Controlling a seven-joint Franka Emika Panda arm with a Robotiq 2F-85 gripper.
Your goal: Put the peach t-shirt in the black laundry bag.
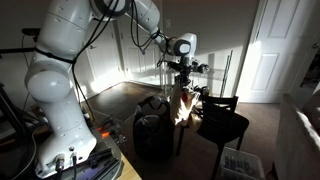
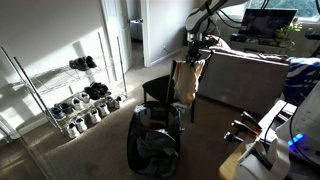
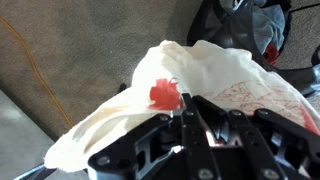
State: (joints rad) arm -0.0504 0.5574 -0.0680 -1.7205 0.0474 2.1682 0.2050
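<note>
My gripper is shut on the peach t-shirt and holds it by its top, where it still hangs over a chair's back. The shirt hangs limp and long below the jaws in both exterior views. In the wrist view the pale cloth with a red print spreads out under the closed fingers. The black laundry bag stands upright on the carpet, its wide rim open, below and in front of the hanging shirt. It also shows in an exterior view, beside the shirt's lower end.
A black chair stands just behind the bag and under the hanging shirt. A wire shoe rack lines the wall. A clear plastic bin sits on the floor. A grey couch is at the side.
</note>
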